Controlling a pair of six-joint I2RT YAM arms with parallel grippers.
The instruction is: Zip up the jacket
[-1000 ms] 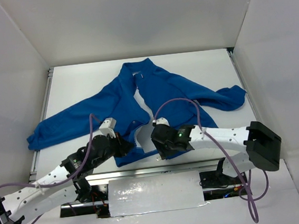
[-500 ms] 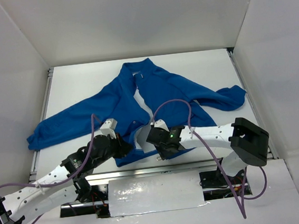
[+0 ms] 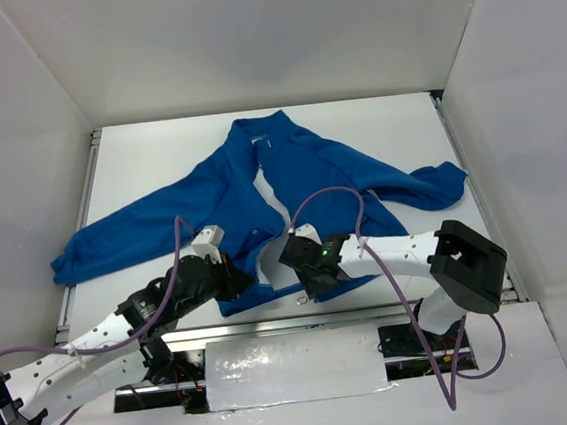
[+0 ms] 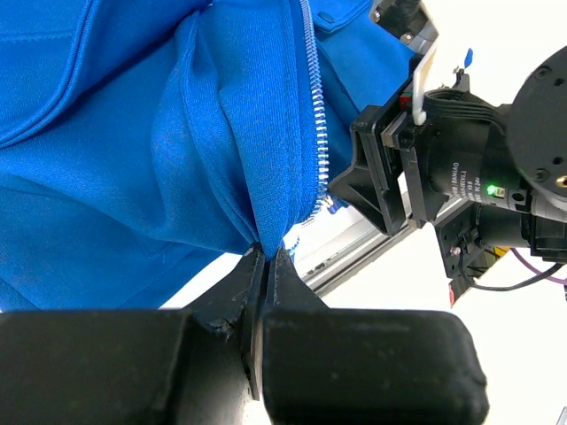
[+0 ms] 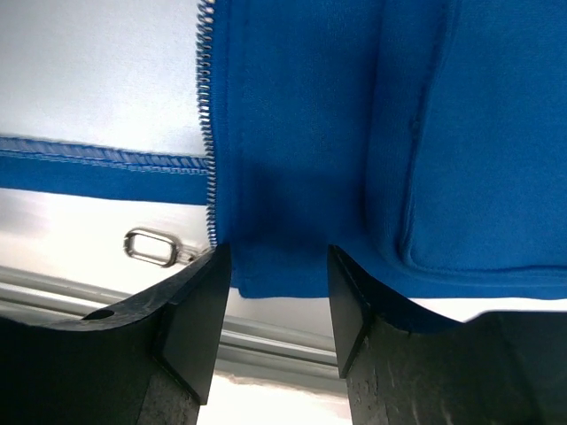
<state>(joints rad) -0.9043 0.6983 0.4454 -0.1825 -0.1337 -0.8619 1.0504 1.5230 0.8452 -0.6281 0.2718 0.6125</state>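
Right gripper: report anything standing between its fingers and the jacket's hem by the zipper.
Nothing visible does. The right gripper has its jaws open, straddling the jacket hem beside the zipper teeth. The metal pull ring lies on the table just outside the gap, not in it.

The right tool point(image 5: 279, 267) has come down at the jacket point(image 3: 310, 170) hem — jaws narrowing.

1. White table point(image 3: 157, 154), plain matte top.
2. White walls point(image 3: 246, 35) boxing it in on three sides.
3. Metal side rail point(image 3: 80, 207) along the left edge, and a near rail point(image 3: 244, 327) across the front.
4. Crinkly silver sheet point(image 3: 293, 367) just below the near rail.
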